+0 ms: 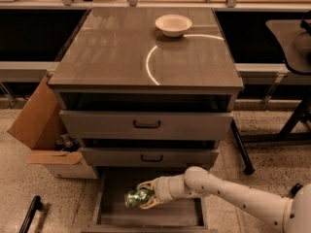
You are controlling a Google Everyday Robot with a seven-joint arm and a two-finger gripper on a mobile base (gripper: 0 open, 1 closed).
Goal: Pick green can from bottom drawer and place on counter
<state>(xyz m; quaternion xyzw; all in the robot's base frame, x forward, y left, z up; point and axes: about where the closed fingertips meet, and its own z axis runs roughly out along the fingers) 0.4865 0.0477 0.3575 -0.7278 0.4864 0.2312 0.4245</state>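
Observation:
The green can (pixel 136 197) lies tilted between the fingers of my gripper (pixel 142 197), above the floor of the open bottom drawer (pixel 165 216) at its left side. The gripper is shut on the can; my white arm reaches in from the lower right. The counter (pixel 121 52) is the glossy grey-brown cabinet top above, with a bright curved glare line across it.
A white bowl (pixel 173 24) stands at the counter's far edge. Two closed drawer fronts with black handles (pixel 146 124) sit above the open drawer. A cardboard box (pixel 41 130) leans at the cabinet's left. A dark table leg (pixel 240 147) stands at the right.

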